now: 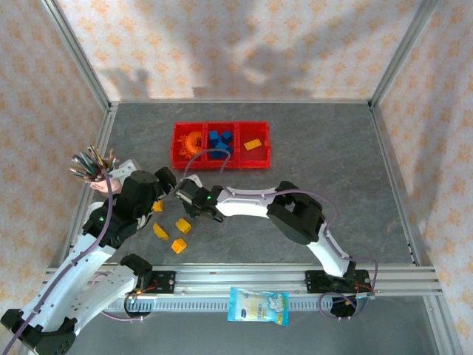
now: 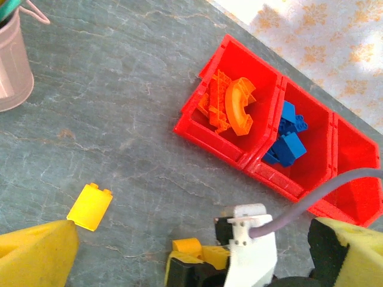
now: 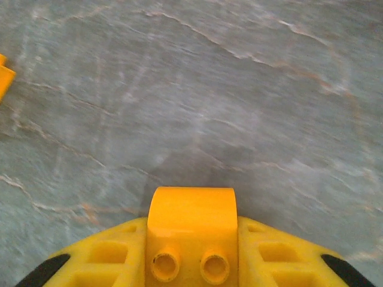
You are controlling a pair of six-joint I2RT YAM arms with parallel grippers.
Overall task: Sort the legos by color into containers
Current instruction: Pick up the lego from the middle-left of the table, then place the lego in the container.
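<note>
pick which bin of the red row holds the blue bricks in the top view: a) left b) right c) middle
c: the blue bricks lie in the middle bin of the containers, with orange pieces in the bin to its left and a yellow block to its right.

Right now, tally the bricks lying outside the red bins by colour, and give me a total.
Yellow bricks: 5, four lying loose, plus a held brick in the shut right gripper
Blue: 0 in view
Orange: 0 in view
Total: 5
</note>
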